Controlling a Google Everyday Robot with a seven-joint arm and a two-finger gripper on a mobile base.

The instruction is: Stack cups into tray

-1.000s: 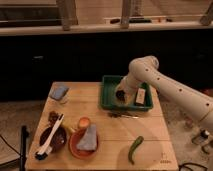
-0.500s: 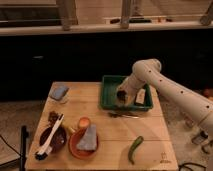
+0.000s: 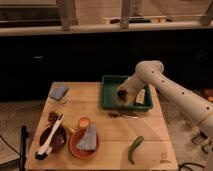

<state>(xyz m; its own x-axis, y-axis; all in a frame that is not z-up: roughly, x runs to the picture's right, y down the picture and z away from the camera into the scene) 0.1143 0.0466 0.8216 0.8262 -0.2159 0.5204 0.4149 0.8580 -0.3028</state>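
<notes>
The deep green tray (image 3: 107,93) stands at the back of the wooden table, right of centre. My white arm comes in from the right and bends down over it. The gripper (image 3: 122,94) is over the tray near its middle, well above the floor and shut. A small dark shape sits right at the gripper tip; I cannot tell whether it is a cup or part of the hand. No cups show clearly anywhere else. A pale object (image 3: 142,98) lies in the tray's right part, partly behind the arm.
A blue-grey pad (image 3: 59,92) lies at the back left. At the front left are a dark brown bowl (image 3: 52,139) with a white utensil and an orange-brown dish (image 3: 83,145) holding a grey piece. A green vegetable (image 3: 134,148) lies front right, and a thin utensil (image 3: 123,115) just before the tray.
Almost nothing differs. The arm stays above the tray, with the gripper only a touch further right than a second ago.
</notes>
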